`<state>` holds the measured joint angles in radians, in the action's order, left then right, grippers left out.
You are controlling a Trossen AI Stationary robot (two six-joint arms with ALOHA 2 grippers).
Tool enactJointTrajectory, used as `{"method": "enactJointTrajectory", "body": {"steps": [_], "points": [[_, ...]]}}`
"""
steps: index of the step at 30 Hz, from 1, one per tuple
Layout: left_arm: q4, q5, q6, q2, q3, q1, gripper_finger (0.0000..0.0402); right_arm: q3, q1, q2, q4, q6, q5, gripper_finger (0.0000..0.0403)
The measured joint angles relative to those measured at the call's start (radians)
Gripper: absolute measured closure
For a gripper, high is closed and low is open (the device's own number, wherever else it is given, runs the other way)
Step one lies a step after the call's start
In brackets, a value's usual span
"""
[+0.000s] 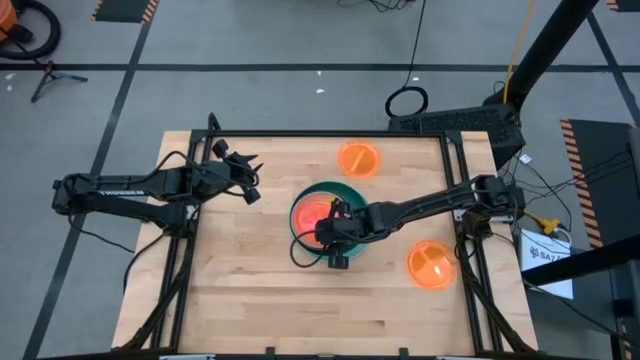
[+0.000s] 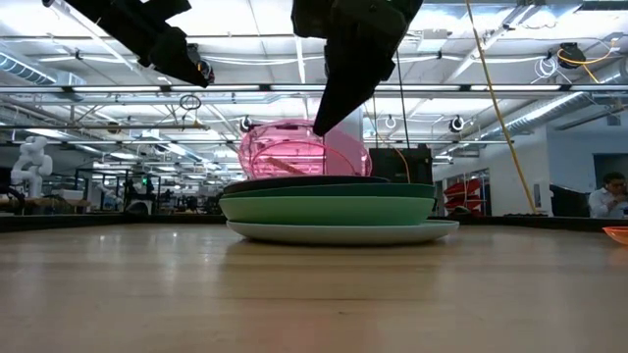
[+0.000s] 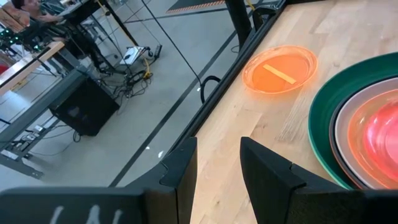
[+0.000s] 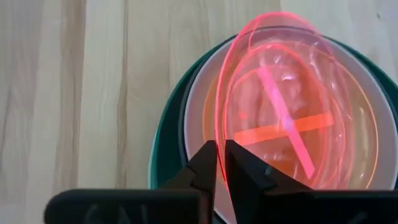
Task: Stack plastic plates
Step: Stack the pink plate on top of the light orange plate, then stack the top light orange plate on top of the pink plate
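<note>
A stack of plates (image 1: 322,190) sits mid-table: in the low view a pale plate (image 2: 343,232) at the bottom, a light green one (image 2: 329,209), then a dark green one (image 2: 329,190). The right wrist view shows a pale plate (image 4: 194,102) and a translucent orange divided plate (image 4: 273,134) nested on top. My right gripper (image 1: 335,238) is shut on a translucent pink divided plate (image 2: 294,149), steeply tilted over the stack. My left gripper (image 3: 217,165) is open, off the stack's left side, touching nothing. Two more orange plates (image 1: 359,158) (image 1: 432,265) lie flat on the table. My right gripper pinches the pink plate's rim (image 4: 219,146) between its two fingers (image 4: 245,168), coming from above at the stack's near side. The plate stands steeply tilted over the stack (image 2: 304,147). Its lower edge is hidden behind the stack's rim, so I cannot tell whether it touches.
Bare wood lies to the left of and in front of the stack (image 1: 240,290). A black frame (image 1: 300,133) borders the table. One orange plate (image 3: 280,68) lies near the far edge, ahead of my left gripper. People show far off in the room (image 2: 610,194).
</note>
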<state>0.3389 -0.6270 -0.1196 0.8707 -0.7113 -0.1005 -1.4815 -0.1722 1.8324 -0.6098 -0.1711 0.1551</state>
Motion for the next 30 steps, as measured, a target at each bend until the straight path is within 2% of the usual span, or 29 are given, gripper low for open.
{"method": "enactJointTrajectory", "body": {"steps": [15,22,30], "points": [[0.0,0.0,0.0,0.0,0.0,0.0,0.0272,0.0,0.013,-0.005,-0.03,-0.054,0.004,0.0308],[0.001,0.0,0.0,0.0,0.0,0.0,0.0272,0.0,0.073,-0.05,-0.059,-0.15,0.02,0.031],[0.001,0.0,-0.003,0.0,0.0,0.0,0.0272,0.0,0.207,-0.105,-0.198,-0.344,0.03,0.0313]]}}
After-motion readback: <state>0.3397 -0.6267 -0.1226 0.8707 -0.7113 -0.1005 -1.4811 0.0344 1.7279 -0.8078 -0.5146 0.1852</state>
